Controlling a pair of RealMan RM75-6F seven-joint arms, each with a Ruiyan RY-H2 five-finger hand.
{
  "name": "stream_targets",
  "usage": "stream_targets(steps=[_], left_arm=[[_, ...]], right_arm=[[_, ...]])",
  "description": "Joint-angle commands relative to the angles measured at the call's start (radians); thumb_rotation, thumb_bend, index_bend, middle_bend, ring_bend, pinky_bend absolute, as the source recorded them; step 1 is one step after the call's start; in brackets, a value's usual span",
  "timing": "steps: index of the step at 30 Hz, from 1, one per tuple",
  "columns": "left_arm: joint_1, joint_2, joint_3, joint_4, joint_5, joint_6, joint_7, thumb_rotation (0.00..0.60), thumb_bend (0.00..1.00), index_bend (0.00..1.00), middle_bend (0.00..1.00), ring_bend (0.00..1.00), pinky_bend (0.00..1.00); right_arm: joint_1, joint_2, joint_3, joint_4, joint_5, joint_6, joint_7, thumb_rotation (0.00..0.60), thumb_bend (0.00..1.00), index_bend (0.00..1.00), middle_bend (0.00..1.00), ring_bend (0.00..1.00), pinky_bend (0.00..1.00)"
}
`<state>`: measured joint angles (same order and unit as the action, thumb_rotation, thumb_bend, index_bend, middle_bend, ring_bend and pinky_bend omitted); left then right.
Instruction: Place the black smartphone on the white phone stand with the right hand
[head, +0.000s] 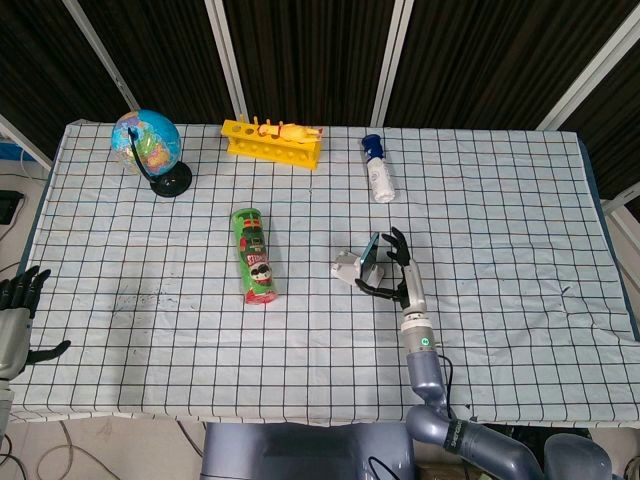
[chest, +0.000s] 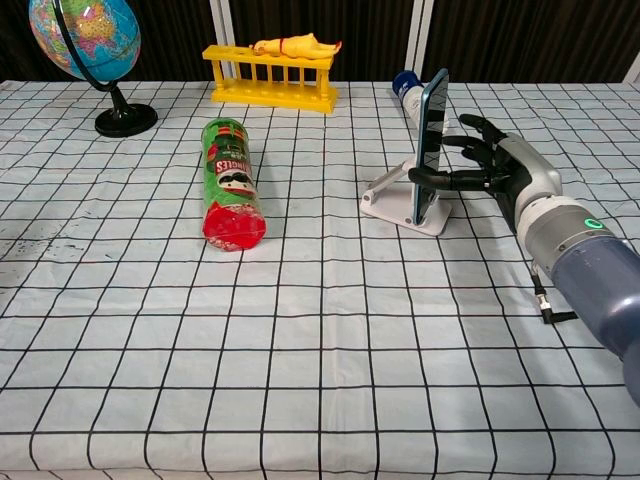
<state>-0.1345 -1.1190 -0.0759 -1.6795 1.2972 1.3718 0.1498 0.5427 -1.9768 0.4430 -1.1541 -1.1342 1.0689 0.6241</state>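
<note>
One step looks left: the black smartphone (chest: 431, 145) leans upright on the white phone stand (chest: 395, 199). The right hand (chest: 490, 165) sits just to the right of it, fingers spread, apparently letting go. A clean backward retreat should finish without toppling it.

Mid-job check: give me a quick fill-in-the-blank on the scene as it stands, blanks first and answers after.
1. The phone stands on the white ____.
2. The chips can lies on its side, its ____ lid toward the chest camera.
3. The rubber chicken lies on top of the ____ rack.
4. The right robot hand is beside the phone with its fingers ____.

Answers: stand; red; yellow; spread
</note>
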Motion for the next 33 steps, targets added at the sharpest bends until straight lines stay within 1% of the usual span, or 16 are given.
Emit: stream_targets(steps=[1,5,11,16,22,26,31,33], left_arm=[[0.000,0.000,0.000,0.000,0.000,0.000,0.000,0.600,0.00,0.00,0.00,0.00,0.00],[0.000,0.000,0.000,0.000,0.001,0.001,0.000,0.600,0.00,0.00,0.00,0.00,0.00],[0.001,-0.001,0.000,0.000,0.005,0.005,0.000,0.600,0.00,0.00,0.00,0.00,0.00],[0.002,-0.001,0.002,0.002,0.011,0.008,-0.002,0.600,0.00,0.00,0.00,0.00,0.00],[0.004,-0.002,0.003,0.004,0.020,0.015,-0.006,0.600,0.00,0.00,0.00,0.00,0.00],[0.005,-0.002,0.006,0.007,0.032,0.022,-0.004,0.600,0.00,0.00,0.00,0.00,0.00],[0.008,-0.005,0.010,0.013,0.048,0.033,0.000,0.600,0.00,0.00,0.00,0.00,0.00],[0.010,-0.006,0.011,0.015,0.053,0.038,0.001,0.600,0.00,0.00,0.00,0.00,0.00]], right_arm=[[-0.002,0.008,-0.003,-0.011,-0.002,-0.003,-0.003,0.600,0.00,0.00,0.06,0.00,0.14],[-0.008,0.024,-0.013,-0.034,-0.010,-0.003,-0.014,0.600,0.00,0.00,0.03,0.00,0.14],[-0.028,0.051,-0.033,-0.071,-0.025,0.014,-0.031,0.600,0.00,0.00,0.02,0.00,0.14],[-0.057,0.100,-0.046,-0.126,-0.041,0.037,-0.044,0.600,0.00,0.00,0.02,0.00,0.14],[-0.131,0.236,-0.089,-0.247,-0.064,0.065,-0.077,0.600,0.00,0.00,0.02,0.00,0.14],[-0.189,0.375,-0.123,-0.340,-0.090,0.087,-0.114,0.600,0.04,0.00,0.02,0.00,0.14],[-0.249,0.540,-0.149,-0.447,-0.107,0.100,-0.137,0.600,0.08,0.00,0.02,0.00,0.14],[-0.271,0.599,-0.166,-0.475,-0.110,0.103,-0.165,0.600,0.09,0.00,0.01,0.00,0.14]])
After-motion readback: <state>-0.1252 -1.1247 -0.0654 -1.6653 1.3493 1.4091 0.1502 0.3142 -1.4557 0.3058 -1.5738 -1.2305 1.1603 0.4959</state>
